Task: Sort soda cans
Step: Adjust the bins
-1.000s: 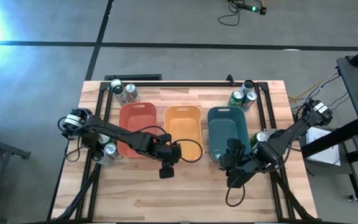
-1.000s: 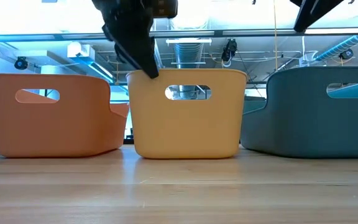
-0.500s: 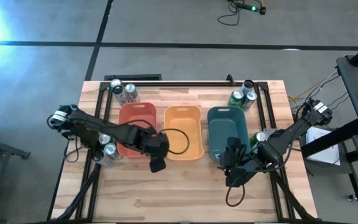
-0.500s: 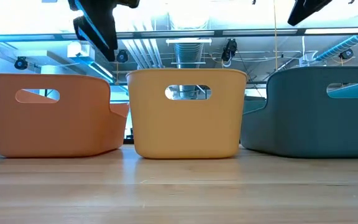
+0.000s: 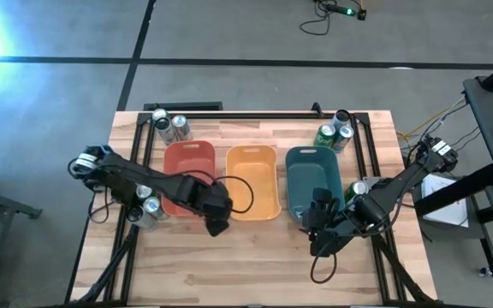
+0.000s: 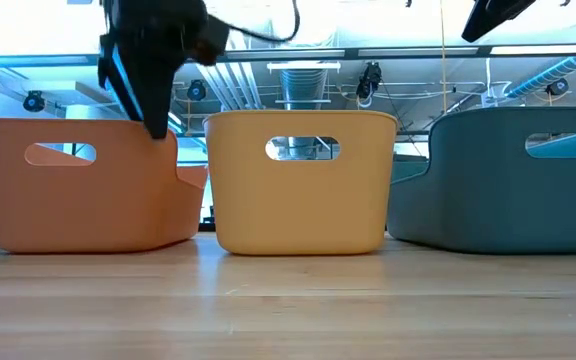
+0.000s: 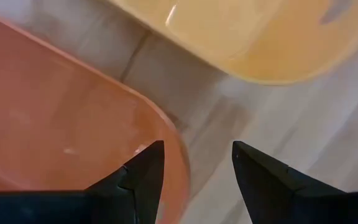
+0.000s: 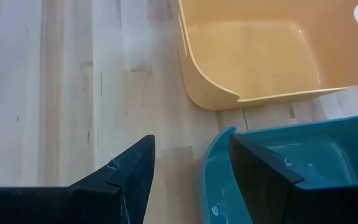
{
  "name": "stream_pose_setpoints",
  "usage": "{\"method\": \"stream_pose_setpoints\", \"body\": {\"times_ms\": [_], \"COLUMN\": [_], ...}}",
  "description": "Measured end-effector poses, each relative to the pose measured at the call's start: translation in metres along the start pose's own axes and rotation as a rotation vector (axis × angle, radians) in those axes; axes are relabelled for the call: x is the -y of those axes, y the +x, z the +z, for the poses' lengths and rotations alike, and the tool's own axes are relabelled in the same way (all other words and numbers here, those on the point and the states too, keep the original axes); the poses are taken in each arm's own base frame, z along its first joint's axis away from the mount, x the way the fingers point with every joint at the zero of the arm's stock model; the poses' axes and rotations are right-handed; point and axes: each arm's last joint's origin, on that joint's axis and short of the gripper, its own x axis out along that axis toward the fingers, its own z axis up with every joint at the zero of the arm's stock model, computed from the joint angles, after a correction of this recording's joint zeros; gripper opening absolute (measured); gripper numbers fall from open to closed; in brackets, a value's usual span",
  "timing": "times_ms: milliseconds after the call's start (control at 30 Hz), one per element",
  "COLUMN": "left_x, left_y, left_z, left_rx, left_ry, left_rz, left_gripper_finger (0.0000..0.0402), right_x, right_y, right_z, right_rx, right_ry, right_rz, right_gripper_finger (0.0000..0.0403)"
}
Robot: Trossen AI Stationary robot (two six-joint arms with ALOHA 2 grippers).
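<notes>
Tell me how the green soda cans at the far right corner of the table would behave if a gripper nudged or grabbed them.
The green soda cans stand upright and look tall for their bases, so a high nudge would probably tip one. They are cylinders, so a tipped can would likely roll on the wooden table. They stand clustered, so the fingers may bump a neighbour.

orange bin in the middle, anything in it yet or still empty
Empty: the orange bin shows only bare floor in the high and right wrist views, no soda cans.
</notes>
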Motion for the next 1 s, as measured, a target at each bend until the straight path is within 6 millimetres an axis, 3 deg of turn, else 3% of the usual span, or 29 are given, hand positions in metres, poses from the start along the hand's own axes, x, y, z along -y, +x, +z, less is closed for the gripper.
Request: {"method": "stream_pose_setpoints", "body": {"times_ms": [233, 633, 1000], "left_x": [0.006, 0.012, 0.011], "left_y": [0.019, 0.020, 0.020], "left_z": [0.000, -0.006, -0.006], "left_rx": [-0.070, -0.127, -0.111], "left_ry": [-0.003, 0.126, 0.209], "left_rz": [0.033, -0.020, -0.004], "left_gripper_finger": [0.0174, 0.0147, 0.0052], "right_x": [0.000, 0.000, 0.000], "right_y": [0.000, 0.000, 0.000], "right_z": [0.000, -0.001, -0.001], "right_rx": [-0.006, -0.009, -0.010], "right_ry": [0.029, 0.032, 0.032], "right_rz": [0.007, 0.006, 0.006], "right_gripper_finger": [0.0201, 0.0201, 0.0201]}}
